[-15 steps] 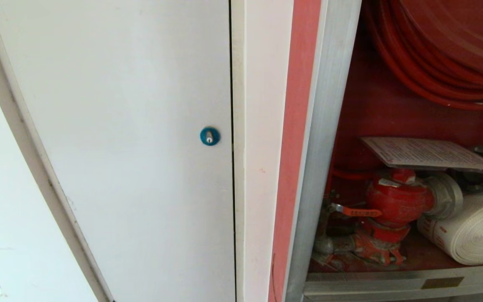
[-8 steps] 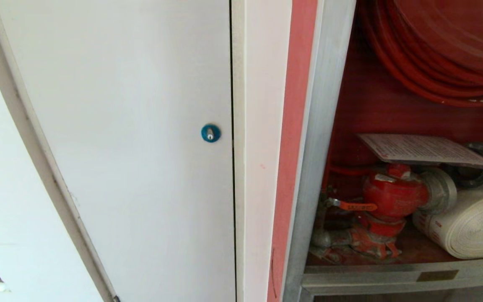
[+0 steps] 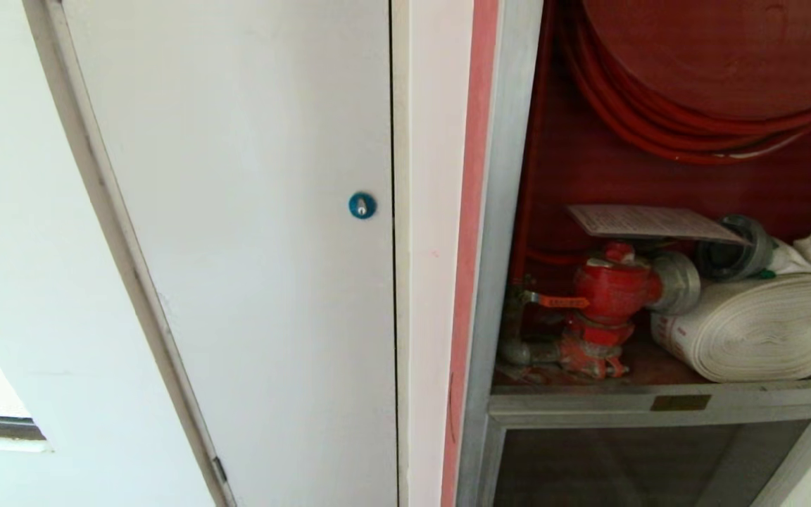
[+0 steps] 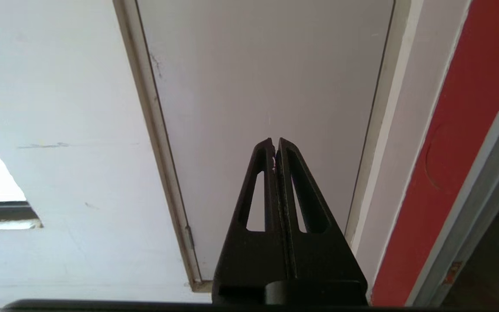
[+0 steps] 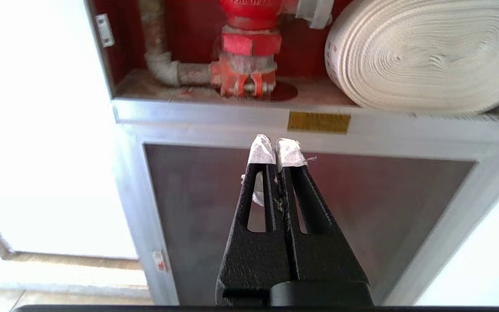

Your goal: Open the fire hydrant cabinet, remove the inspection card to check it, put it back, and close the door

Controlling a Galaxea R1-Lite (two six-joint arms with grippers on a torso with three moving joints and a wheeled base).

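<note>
Cabinet [image 3: 511, 211] open, red interior exposed. Card [image 3: 648, 222] lying flat on top of the valve [image 3: 613, 289] and the metal coupling [image 3: 733, 250] beside it, toward the back of the shelf [image 3: 659, 403], left corner jutting free over open space. Looks thin, light, a little bendy; likely to sag or slide if nudged, so best pinched at that overhanging left corner or along the front edge, never pressed down onto the valve. Probably slick on paint and metal, hence prone to slipping backward under a push. White hose roll [image 3: 757, 327] at the right end of the shelf, just below the card's right part. Left gripper [image 4: 274, 143] jaws pressed together, empty, facing the white door [image 3: 250, 232]. Right gripper [image 5: 276, 149] jaws also pressed together, tips wrapped in white tape, holding nothing, hanging below the shelf's front edge before the lower glass panel [image 5: 310, 208]. Jaws need spreading before any reach.
</note>
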